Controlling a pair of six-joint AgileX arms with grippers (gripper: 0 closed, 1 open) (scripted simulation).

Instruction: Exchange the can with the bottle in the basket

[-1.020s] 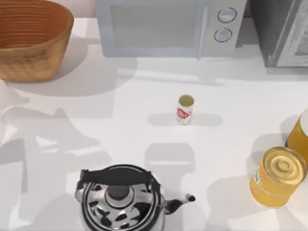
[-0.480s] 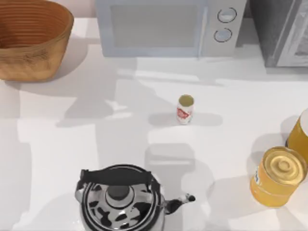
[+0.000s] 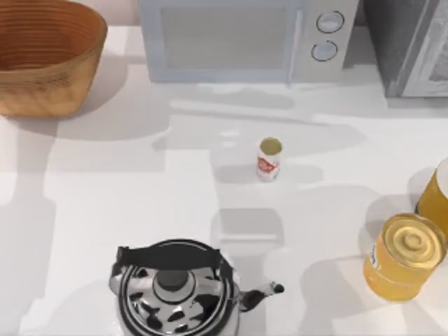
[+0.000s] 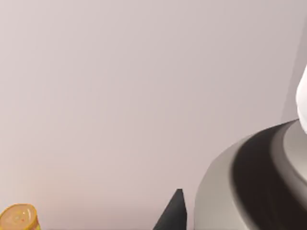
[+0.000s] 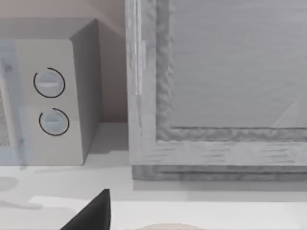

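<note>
Broadly, the white table carries a pale grey microwave along its far edge, with a round orange-brown woven wicker basket at the far left corner. Nearer, a chrome kettle with a black handle stands left of a yellow-orange jar with a gold lid. Between them, mid-table, stands the tiny white can with red markings, upright and untouched. How either gripper's jaws stand, I cannot tell.
</note>
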